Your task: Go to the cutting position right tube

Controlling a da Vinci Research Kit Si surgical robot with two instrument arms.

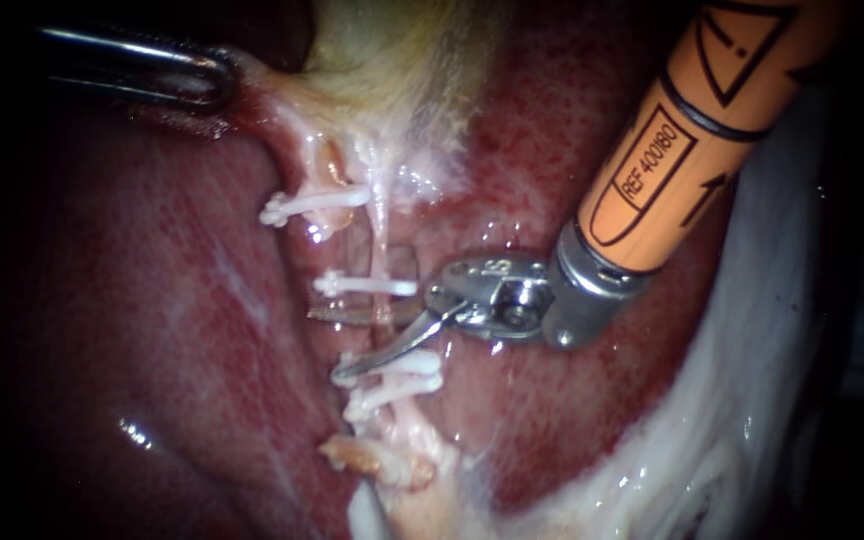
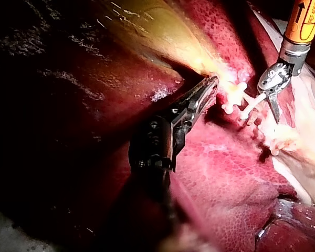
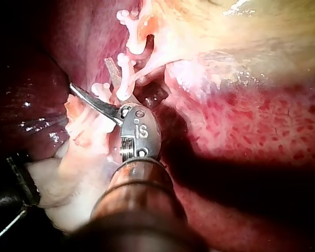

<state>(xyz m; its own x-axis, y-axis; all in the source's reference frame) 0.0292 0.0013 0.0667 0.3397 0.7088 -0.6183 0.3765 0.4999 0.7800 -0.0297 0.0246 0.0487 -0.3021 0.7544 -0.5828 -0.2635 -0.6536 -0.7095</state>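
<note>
My right instrument [image 1: 327, 343], on an orange shaft, ends in two thin blades that stand open. The blades straddle the thin pale right tube [image 1: 381, 240] in the gap between the second white clip [image 1: 367, 286] and the pair of clips [image 1: 397, 378] below it. A further clip [image 1: 314, 203] sits higher, across a short orange-tinted stump. In the right wrist view the open blades [image 3: 89, 73] lie either side of the clipped strand [image 3: 127, 79]. At the upper left, my left instrument [image 1: 220, 80] is shut on the gallbladder [image 1: 392, 60], holding it up; the left wrist view shows the same grip [image 2: 209, 86].
Dark red liver [image 1: 132, 330] surrounds the clipped area on both sides. A pale ragged stump [image 1: 367, 455] lies below the lowest clips. White fatty tissue [image 1: 752, 400] runs along the right side under the orange shaft [image 1: 712, 120].
</note>
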